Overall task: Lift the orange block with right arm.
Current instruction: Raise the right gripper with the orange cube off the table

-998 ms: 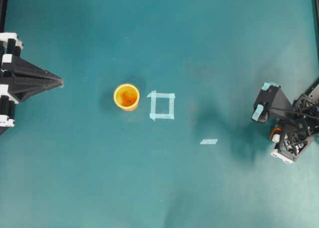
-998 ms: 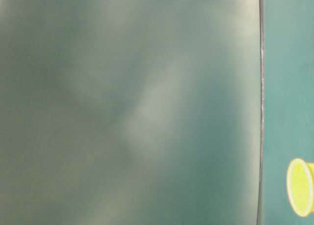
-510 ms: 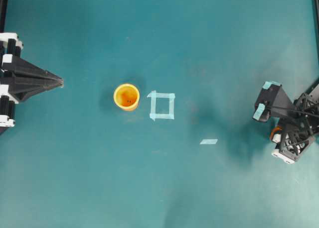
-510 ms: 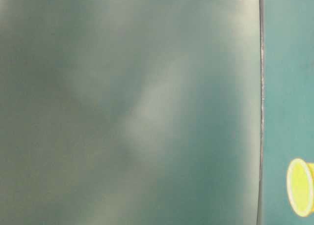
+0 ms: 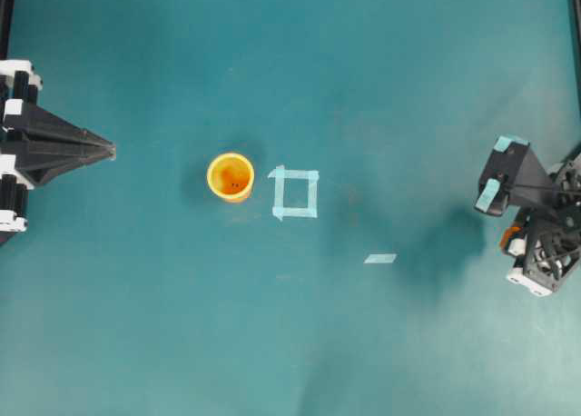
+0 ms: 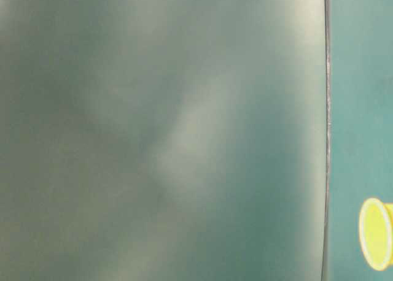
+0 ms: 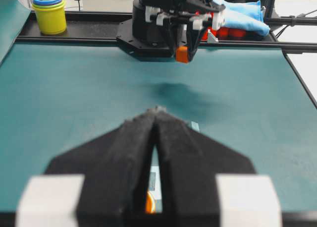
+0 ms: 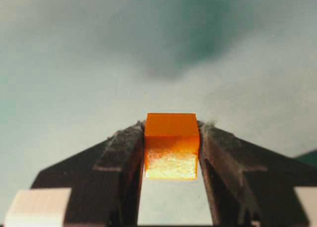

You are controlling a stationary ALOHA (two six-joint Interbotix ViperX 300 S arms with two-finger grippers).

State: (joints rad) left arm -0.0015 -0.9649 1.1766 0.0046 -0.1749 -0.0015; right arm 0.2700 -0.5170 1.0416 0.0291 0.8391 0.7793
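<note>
Place: robotics lab test bench.
Surface: teal mat (image 5: 182,325) edged by black frame rails (image 7: 74,38).
Markings: pale tape square (image 5: 295,193) and tape strip (image 5: 380,259) stuck on the mat.
Equipment: two black robot arms (image 5: 45,148) facing each other.
Props: stacked plastic cups (image 7: 49,11) behind the rail.

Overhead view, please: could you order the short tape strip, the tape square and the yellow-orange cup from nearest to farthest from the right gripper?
Measured from the right gripper at the right edge:
1. Short tape strip, nearest, lower and to the gripper's left.
2. Tape square, near the table's middle.
3. Yellow-orange cup, farthest, just left of the square.
</note>
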